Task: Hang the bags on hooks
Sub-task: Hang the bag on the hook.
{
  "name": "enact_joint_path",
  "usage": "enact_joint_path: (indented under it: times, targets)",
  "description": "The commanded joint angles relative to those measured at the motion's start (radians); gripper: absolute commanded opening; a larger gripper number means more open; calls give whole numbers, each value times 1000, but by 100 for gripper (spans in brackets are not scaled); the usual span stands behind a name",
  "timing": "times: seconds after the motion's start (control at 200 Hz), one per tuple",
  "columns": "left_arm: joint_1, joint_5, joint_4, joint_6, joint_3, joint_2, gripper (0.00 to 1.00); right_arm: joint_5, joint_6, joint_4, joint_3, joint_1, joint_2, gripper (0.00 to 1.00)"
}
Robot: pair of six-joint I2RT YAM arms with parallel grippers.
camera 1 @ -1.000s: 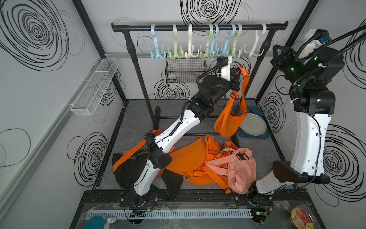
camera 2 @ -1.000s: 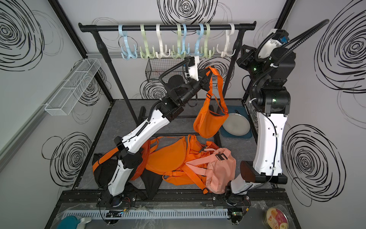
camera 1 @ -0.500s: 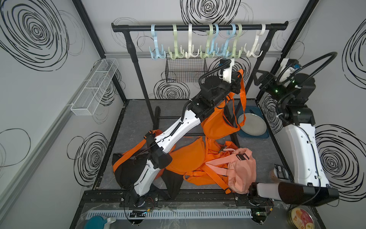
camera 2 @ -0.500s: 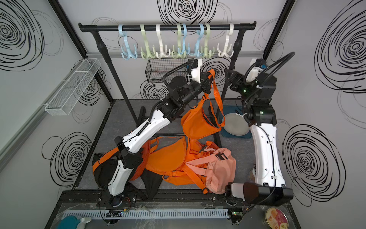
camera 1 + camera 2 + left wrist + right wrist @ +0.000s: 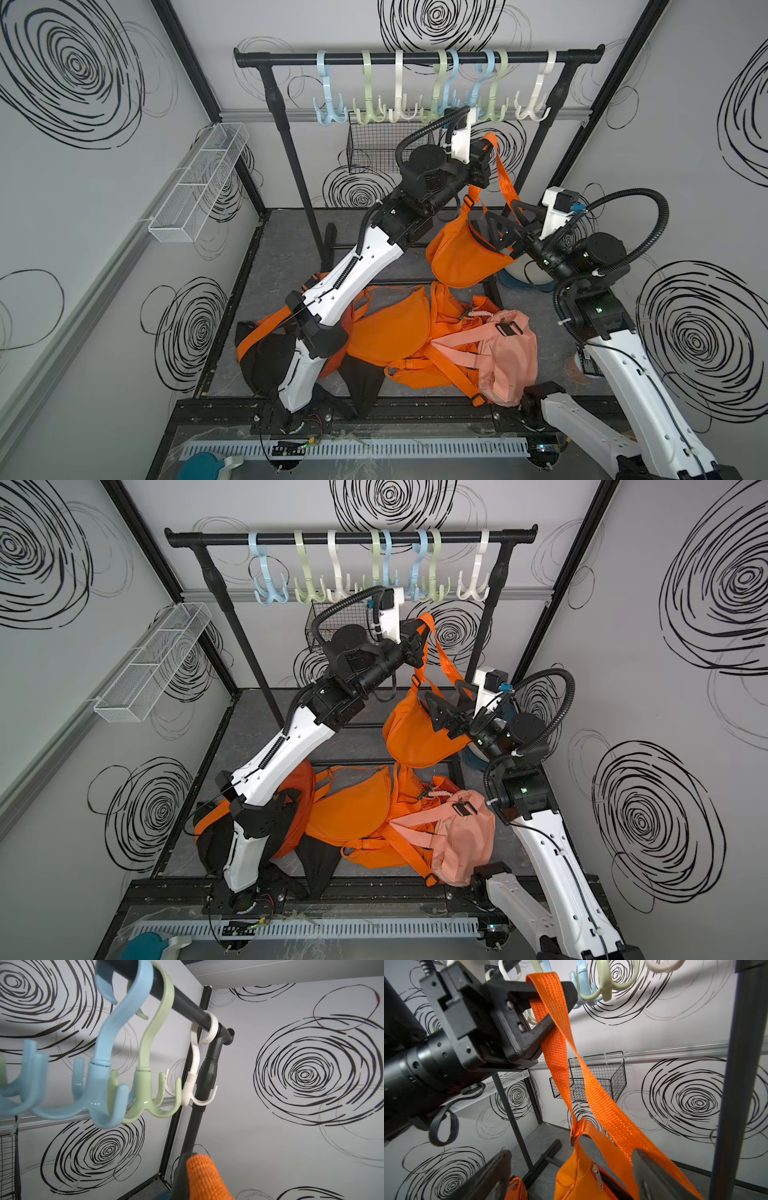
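Note:
An orange bag (image 5: pixel 461 257) (image 5: pixel 415 737) hangs in the air by its orange strap (image 5: pixel 556 1043). My left gripper (image 5: pixel 488 160) (image 5: pixel 419 642) (image 5: pixel 546 1007) is shut on the top of the strap loop, just below a blue hook (image 5: pixel 99 1093) and a green hook (image 5: pixel 149 1095) on the black rail (image 5: pixel 415 58). A white hook (image 5: pixel 193 1093) hangs nearer the rail's end. My right gripper (image 5: pixel 505 220) (image 5: pixel 449 700) (image 5: pixel 571 1176) stands open, with the bag's zipped top between its fingers (image 5: pixel 652 1172). Whether they touch the bag I cannot tell.
More orange bags (image 5: pixel 386 332) and a pink bag (image 5: pixel 503 357) lie heaped on the floor. A black wire basket (image 5: pixel 374 145) hangs on the back wall, and a white wire basket (image 5: pixel 199 183) on the left wall. The rack's right post (image 5: pixel 735 1084) stands close beside the bag.
My right arm has swung down from high on the right to the hanging bag, and its gripper has opened. The left gripper still holds the strap, slightly closer to the hooks.

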Motion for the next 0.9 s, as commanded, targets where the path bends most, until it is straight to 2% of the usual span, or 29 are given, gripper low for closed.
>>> enact_joint_path:
  times: [0.0, 0.105, 0.295, 0.505, 0.761, 0.896]
  targets:
    - [7, -5, -10, 28, 25, -25, 0, 213, -146, -21, 8, 33, 11, 90]
    - [10, -14, -37, 43, 26, -32, 0, 327, -203, 5, -16, 89, 0, 91]
    - [18, -2, -64, 43, 25, -43, 0, 429, -298, -13, -5, 171, 57, 92]
    - [18, 7, -97, 64, 19, -72, 0, 528, -361, 45, -6, 184, 95, 93]
    - [20, 29, -104, 65, 2, -96, 0, 536, -431, 95, 24, 178, 176, 93]
    - [21, 41, -108, 62, 2, -99, 0, 449, -421, 88, 53, 144, 207, 94]
